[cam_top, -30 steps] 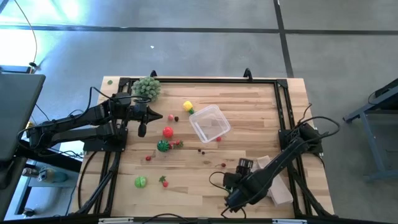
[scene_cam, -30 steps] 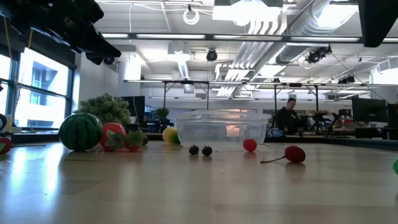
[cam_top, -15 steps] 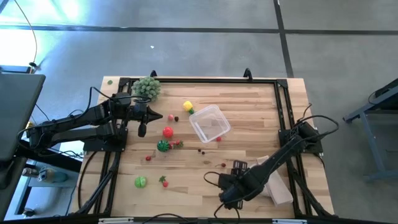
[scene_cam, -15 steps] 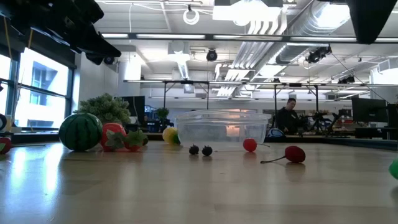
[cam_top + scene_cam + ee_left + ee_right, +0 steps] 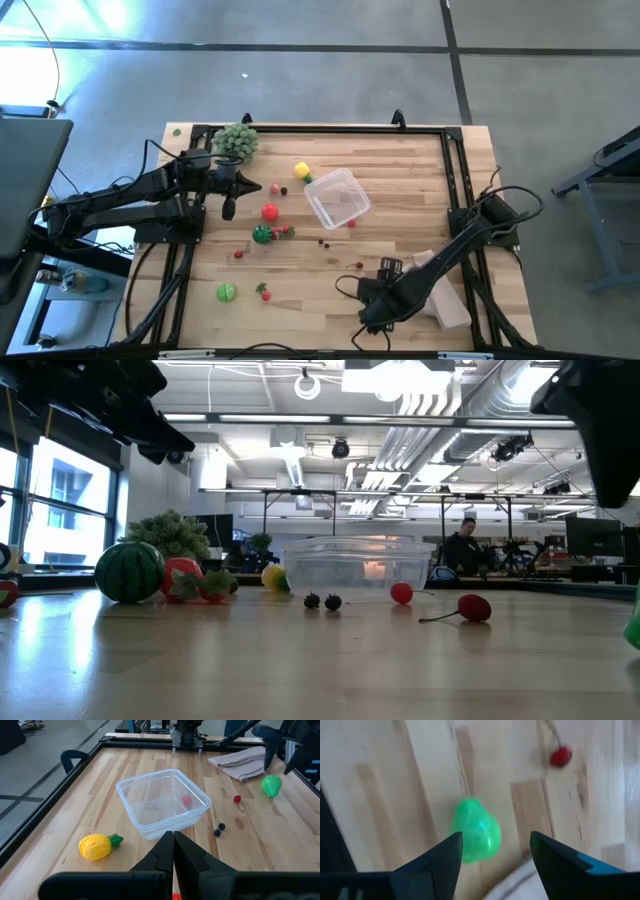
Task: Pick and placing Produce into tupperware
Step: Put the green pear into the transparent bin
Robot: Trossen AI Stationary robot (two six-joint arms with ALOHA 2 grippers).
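Open right claw (image 5: 492,852) hovers over green pear (image 5: 475,831), cherry (image 5: 561,756) beyond.

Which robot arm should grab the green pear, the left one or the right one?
Probably the right one. The right gripper hangs open straight over the green pear, near the cloth. The left gripper, shut, sits across the table to the left of the tupperware.

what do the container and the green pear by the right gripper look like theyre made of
The tupperware looks like thin clear plastic: the wood and a red berry show through its glossy walls. The green pear seems moulded plastic or rubber, smooth with a soft sheen; which one is unclear. The open right gripper hangs over it.
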